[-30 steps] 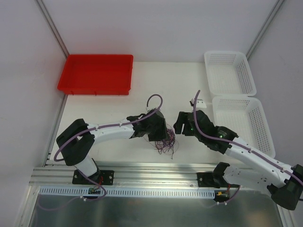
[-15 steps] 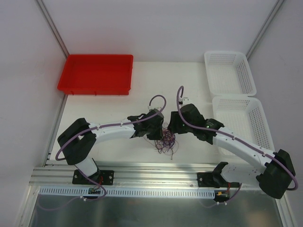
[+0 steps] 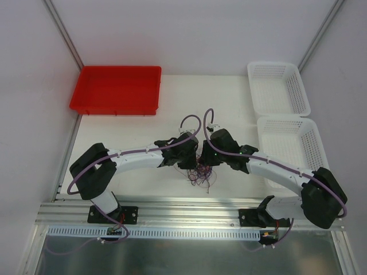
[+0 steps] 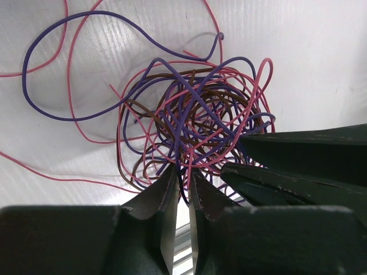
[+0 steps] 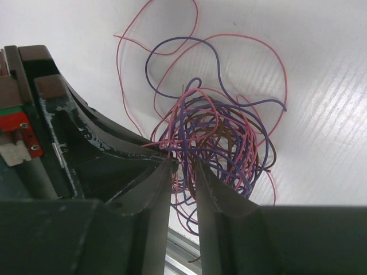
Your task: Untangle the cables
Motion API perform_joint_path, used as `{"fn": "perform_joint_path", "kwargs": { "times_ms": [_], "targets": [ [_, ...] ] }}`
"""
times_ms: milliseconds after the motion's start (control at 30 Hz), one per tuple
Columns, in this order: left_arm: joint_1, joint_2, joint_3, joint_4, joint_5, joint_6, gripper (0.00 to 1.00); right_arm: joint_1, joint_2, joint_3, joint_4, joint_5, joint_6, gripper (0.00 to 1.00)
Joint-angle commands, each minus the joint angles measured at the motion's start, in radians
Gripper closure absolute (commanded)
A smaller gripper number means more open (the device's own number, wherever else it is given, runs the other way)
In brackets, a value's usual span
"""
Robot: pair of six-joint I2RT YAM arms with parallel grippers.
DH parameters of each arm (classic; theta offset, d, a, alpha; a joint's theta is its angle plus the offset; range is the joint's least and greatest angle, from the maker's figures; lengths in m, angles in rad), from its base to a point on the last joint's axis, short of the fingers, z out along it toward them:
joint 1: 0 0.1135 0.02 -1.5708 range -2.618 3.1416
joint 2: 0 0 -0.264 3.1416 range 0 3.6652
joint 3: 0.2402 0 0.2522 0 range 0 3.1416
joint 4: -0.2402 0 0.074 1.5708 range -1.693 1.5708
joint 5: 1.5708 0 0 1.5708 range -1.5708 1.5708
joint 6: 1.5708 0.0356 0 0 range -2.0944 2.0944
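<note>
Cables (image 3: 202, 172) are in a messy ball near the front of the table (image 3: 132, 123), w/ loose pink & purple loops around it. My L gripper (image 4: 182, 173) is almost pressed together, pinching a few strands at the ball's edge. My R gripper (image 5: 184, 166) is just beside it. Its fingers are close w/ strands in the gap; can't tell if it squeezes them.

Lab test cell, white panel walls (image 3: 189, 28), aluminium rail (image 3: 189, 206), red tray (image 3: 117, 89)
</note>
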Motion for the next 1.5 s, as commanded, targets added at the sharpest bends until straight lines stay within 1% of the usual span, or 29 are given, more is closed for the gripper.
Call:
{"fn": "perform_joint_path", "kwargs": {
  "times_ms": [0, 167, 200, 267, 300, 367, 533, 567, 600, 700, 733, 800, 833, 867, 933, 967, 1000, 1033, 1167, 1333, 1467],
  "targets": [
    [-0.002, -0.044, 0.006, -0.005, -0.033, -0.001, 0.89, -0.002, 0.005, -0.001, 0.059, -0.025, 0.018, 0.75],
    [-0.002, -0.041, 0.011, -0.005, -0.033, -0.003, 0.89, -0.001, 0.023, -0.015, 0.071, -0.027, 0.019, 0.81],
    [-0.002, -0.044, 0.011, -0.004, -0.033, 0.0, 0.89, -0.001, 0.029, -0.015, 0.073, -0.024, 0.019, 0.88],
    [-0.001, -0.049, 0.003, -0.004, -0.041, -0.004, 0.87, -0.001, 0.025, -0.012, 0.067, -0.019, 0.014, 0.94],
    [-0.001, -0.052, -0.002, -0.007, -0.045, -0.007, 0.86, -0.001, 0.009, -0.002, 0.05, -0.016, 0.011, 0.99],
    [0.01, -0.067, -0.021, -0.007, -0.05, -0.027, 0.83, -0.002, -0.017, 0.016, -0.002, -0.005, -0.012, 0.99],
    [0.062, -0.11, -0.071, -0.005, -0.055, -0.107, 0.75, -0.001, -0.119, 0.136, -0.166, 0.021, -0.084, 0.99],
    [0.071, -0.13, -0.089, -0.005, -0.058, -0.116, 0.74, -0.001, -0.135, 0.152, -0.189, 0.047, -0.106, 0.99],
    [0.097, -0.139, -0.097, -0.005, -0.059, -0.124, 0.7, -0.001, -0.15, 0.166, -0.232, 0.047, -0.113, 0.99],
    [0.127, -0.184, -0.115, -0.004, -0.059, -0.127, 0.63, -0.001, -0.198, 0.221, -0.301, 0.045, -0.139, 0.99],
    [0.127, -0.211, -0.117, -0.004, -0.061, -0.103, 0.57, -0.002, -0.207, 0.258, -0.317, 0.047, -0.146, 0.99],
    [0.125, -0.242, -0.12, 0.002, -0.053, -0.077, 0.51, -0.001, -0.219, 0.303, -0.364, 0.056, -0.168, 0.99],
    [0.127, -0.277, -0.123, 0.007, -0.046, -0.049, 0.41, -0.001, -0.219, 0.324, -0.378, 0.055, -0.176, 0.99],
    [0.127, -0.297, -0.136, 0.018, -0.038, -0.032, 0.34, -0.001, -0.218, 0.373, -0.401, 0.055, -0.187, 0.99],
    [0.125, -0.355, -0.158, 0.054, -0.016, 0.012, 0.26, -0.001, -0.212, 0.419, -0.421, 0.056, -0.215, 0.99],
    [0.127, -0.374, -0.182, 0.073, -0.004, 0.029, 0.2, -0.001, -0.206, 0.445, -0.429, 0.059, -0.221, 0.99],
    [0.127, -0.386, -0.192, 0.087, 0.002, 0.042, 0.18, -0.001, -0.198, 0.488, -0.444, 0.065, -0.228, 0.99],
    [0.125, -0.4, -0.199, 0.111, 0.028, 0.058, 0.18, -0.002, -0.192, 0.511, -0.452, 0.068, -0.238, 0.99],
    [0.11, -0.379, -0.241, 0.159, 0.043, 0.048, 0.18, -0.002, -0.181, 0.58, -0.458, 0.078, -0.248, 0.99],
    [0.104, -0.279, -0.25, 0.238, 0.06, -0.026, 0.19, -0.001, -0.184, 0.63, -0.453, 0.062, -0.236, 0.99],
    [0.084, -0.192, -0.209, 0.315, 0.074, -0.064, 0.2, -0.001, -0.19, 0.627, -0.438, 0.067, -0.215, 0.99]
  ]
}}
